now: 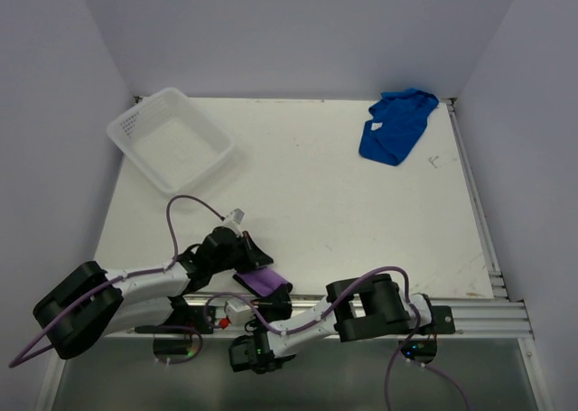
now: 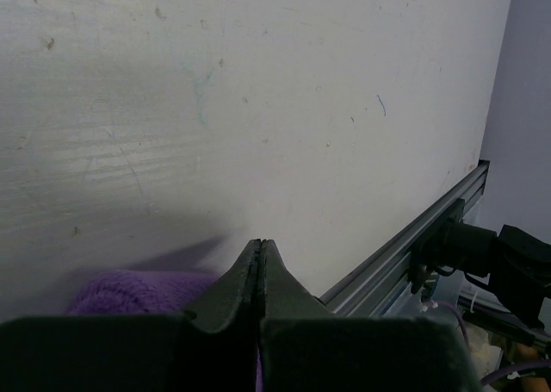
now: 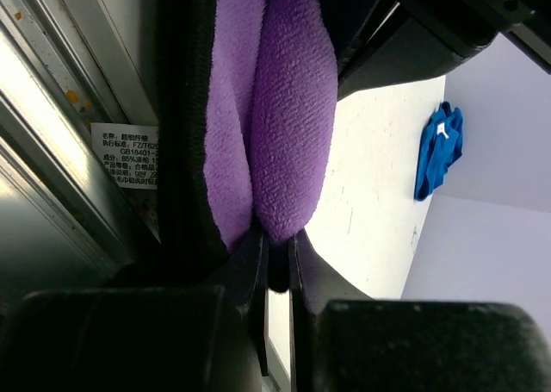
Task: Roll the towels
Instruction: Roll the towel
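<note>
Surface (image 1: 316, 203): carries both towels. Blue towel (image 1: 396, 126): crumpled, far right corner. Purple towel (image 1: 264, 282): near edge, between arms. Right jaws: clamped on purple fold. Left jaws: closed tip to tip, purple beside; hold unclear. I'd roll slowly, tension even.

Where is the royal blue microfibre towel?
In the top view, the royal blue towel lies at the far right corner of the table, opposite the white plastic basket.
</note>
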Robot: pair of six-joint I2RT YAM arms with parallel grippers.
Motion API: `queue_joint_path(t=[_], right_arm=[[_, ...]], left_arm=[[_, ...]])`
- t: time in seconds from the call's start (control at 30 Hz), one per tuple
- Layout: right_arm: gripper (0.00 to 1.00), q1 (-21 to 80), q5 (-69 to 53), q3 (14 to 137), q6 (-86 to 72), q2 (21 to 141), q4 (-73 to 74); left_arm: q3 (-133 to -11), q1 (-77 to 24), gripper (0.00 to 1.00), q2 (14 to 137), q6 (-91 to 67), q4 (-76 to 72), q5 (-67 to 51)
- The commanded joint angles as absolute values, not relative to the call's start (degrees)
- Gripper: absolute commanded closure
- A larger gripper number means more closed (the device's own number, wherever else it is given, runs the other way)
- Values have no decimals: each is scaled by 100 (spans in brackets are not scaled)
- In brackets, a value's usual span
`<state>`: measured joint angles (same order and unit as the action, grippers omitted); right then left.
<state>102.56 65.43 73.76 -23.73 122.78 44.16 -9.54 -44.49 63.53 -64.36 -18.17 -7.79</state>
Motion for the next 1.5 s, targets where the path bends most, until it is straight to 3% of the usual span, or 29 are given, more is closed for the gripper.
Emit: queue_joint_path(t=[0.0,0.17,0.2,0.4,0.63,1.03,1.23,1.47], right_arm=[[98,10327,6328,7480,-2549,12349,4535],[83,10327,6389,7383,-2829,12147,4623],[76,10327,6390,7357,-2874,12077,4614],[54,10327,6197,7023,-2944,11445,4088],[44,10327,5889,6549,-3076,10698,3657],[47,9942,4634,5074,-2971,8351,2129],[51,8547,2420,3870,-3128,6928,643],[49,7375,485,3568,-3708,6960,26]], left_arm=[[-704,-4500,100,6240,-6635,-2013,-615],[-326,-4553,100,6117,-6802,-2162,-396],[-282,-4561,100,6108,-6803,-2180,-369],[-9,-4597,100,6179,-6829,-2408,-290],[-9,-4623,100,6187,-6794,-2338,-123],[-70,-4623,100,6249,-6416,-2127,-18],[-44,-4649,100,6231,-6363,-2118,-26],[-35,-4685,100,6249,-6354,-2153,-26]])
